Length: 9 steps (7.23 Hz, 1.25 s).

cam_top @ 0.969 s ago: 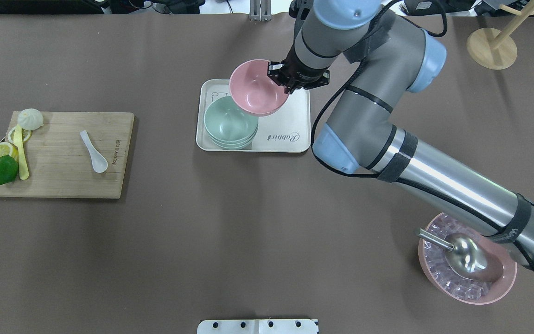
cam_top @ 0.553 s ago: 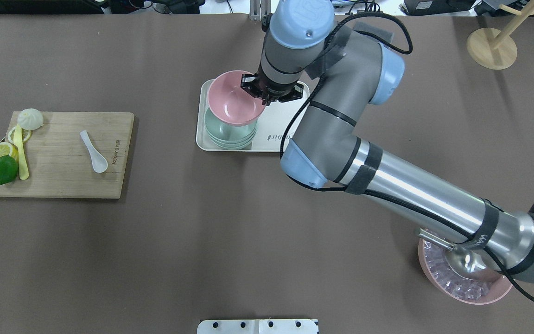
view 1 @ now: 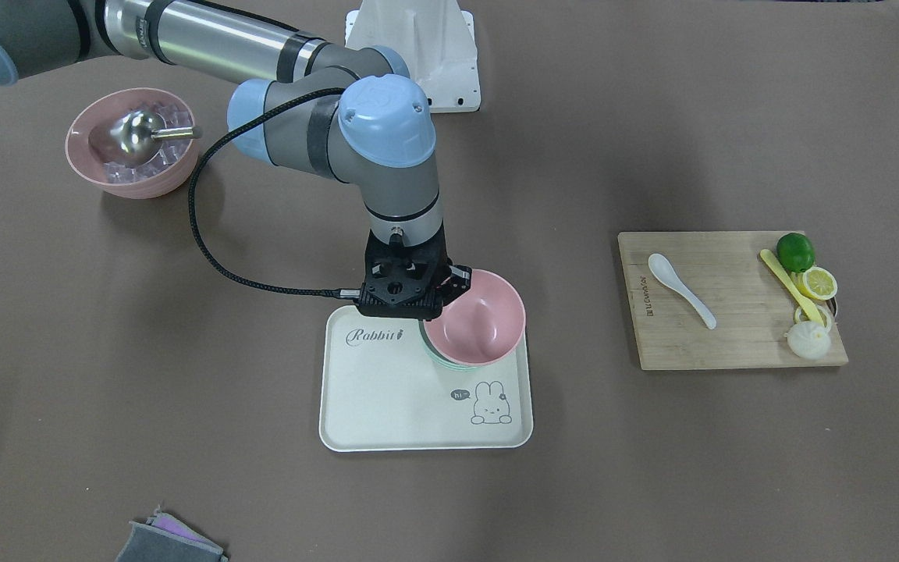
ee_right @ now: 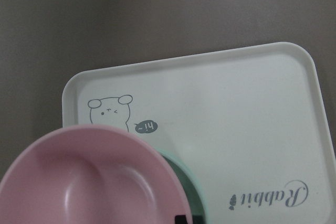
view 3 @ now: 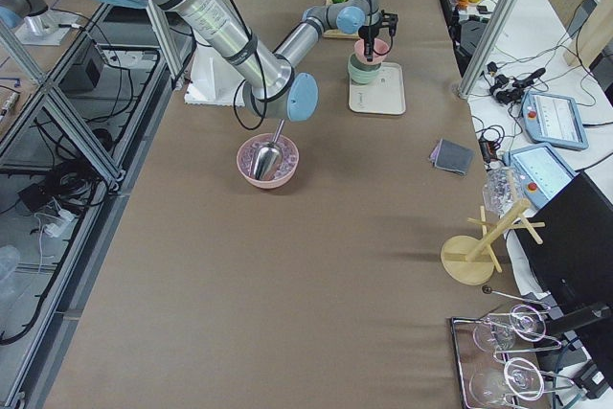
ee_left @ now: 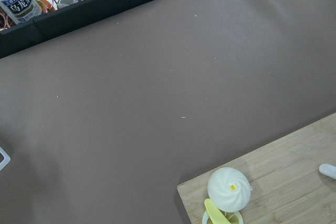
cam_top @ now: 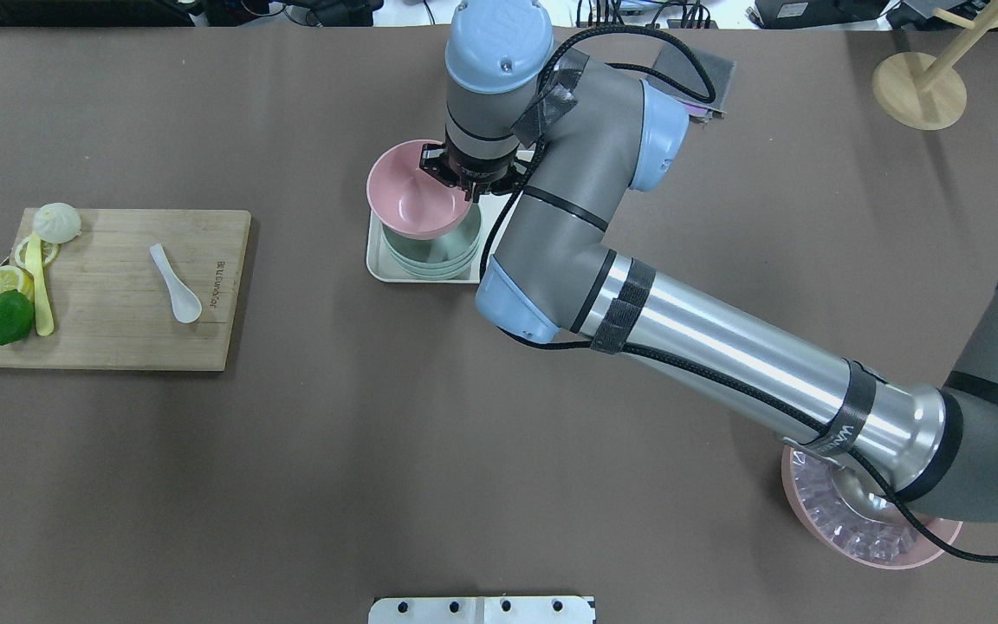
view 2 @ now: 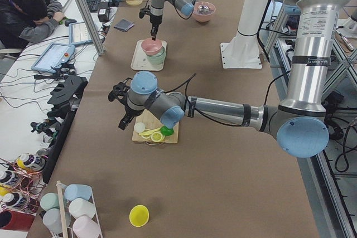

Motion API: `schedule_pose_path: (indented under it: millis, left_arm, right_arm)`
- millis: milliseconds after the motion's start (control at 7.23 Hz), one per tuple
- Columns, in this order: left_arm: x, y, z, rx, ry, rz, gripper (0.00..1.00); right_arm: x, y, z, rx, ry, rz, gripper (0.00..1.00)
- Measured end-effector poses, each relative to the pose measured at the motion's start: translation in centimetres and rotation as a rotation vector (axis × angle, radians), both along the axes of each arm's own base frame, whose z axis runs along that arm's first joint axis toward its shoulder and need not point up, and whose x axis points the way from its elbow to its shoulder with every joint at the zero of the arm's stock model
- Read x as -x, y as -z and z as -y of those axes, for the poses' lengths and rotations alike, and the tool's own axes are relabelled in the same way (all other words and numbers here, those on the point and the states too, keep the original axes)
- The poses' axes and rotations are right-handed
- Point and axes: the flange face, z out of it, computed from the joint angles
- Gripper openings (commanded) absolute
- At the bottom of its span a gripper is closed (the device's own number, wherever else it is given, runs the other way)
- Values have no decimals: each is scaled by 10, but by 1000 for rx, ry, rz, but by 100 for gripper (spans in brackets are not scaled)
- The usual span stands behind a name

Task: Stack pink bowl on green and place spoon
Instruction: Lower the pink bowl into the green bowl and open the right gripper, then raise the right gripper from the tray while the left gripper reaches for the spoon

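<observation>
Right tool (cam_top: 462, 185) clamps the rim of the pink plastic bowl (cam_top: 411, 195) and holds it over the stack of pale green bowls (cam_top: 443, 258) on the white rectangular tray (view 1: 387, 406). Whether pink touches green cannot be told. The white ceramic spoon (cam_top: 175, 295) lies on the bamboo cutting board (cam_top: 118, 338), well apart on the brown desk (cam_top: 482, 485). Left tool (view 2: 123, 119) hangs over that board; it is wide open.

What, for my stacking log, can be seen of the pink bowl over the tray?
The pink bowl is round, smooth, matte plastic by its look, empty, mouth up. The right tool is shut on its rim. It hangs over the stacked green bowls on the white tray; whether it touches them cannot be told.
</observation>
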Motion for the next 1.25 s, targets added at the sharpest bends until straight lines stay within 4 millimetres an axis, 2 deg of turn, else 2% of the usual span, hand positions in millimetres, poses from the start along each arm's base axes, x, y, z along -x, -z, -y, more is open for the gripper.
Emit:
schedule_pose_path:
  millis: [553,1245]
  left_arm:
    - [0,-1,-1,2,0,0,99]
    - [0,-1,-2,2,-1,-1,99]
  right_arm:
    - [16,-16,-4,12,21,-30,0]
    - [21,-22,-6,11,31,-38,2]
